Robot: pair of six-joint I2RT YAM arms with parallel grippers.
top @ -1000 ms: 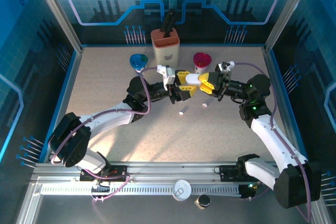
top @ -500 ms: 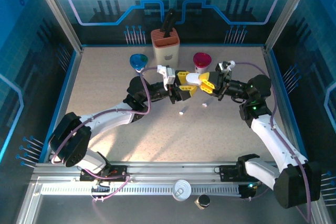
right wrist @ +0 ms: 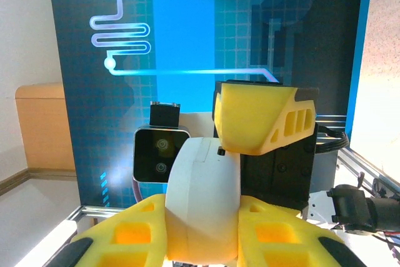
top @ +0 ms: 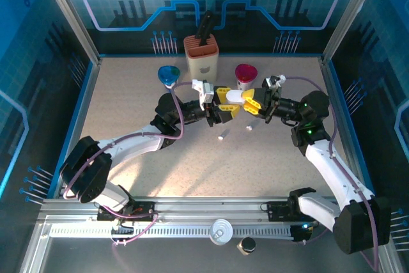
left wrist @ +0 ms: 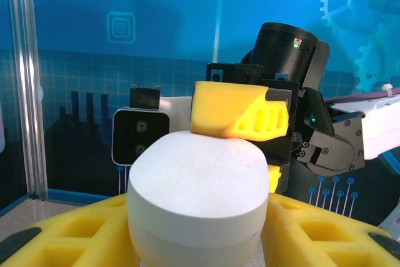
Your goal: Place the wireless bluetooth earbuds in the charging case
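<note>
Top external: right pincer (top: 250,102) clamped on one white charging case (top: 234,96), left pincer still part open around it

back row: crowded, a tan wooden knife block (top: 201,55) is flanked by a blue round cup (top: 169,75) and a magenta one (top: 245,74), just behind the grippers.
centre: blocked, a white pebble-shaped plastic case (top: 234,96) is clamped by the yellow-fingered right gripper, with the left gripper (top: 227,101) still part open around it.
in front of that: two tiny white plastic earbuds (top: 222,136) are found lying apart on the speckled table (top: 211,171), and open room is seen above them.
near half: bare tabletop is left between the arms.
sides: closed off by aluminium frame posts (top: 69,14).
</note>
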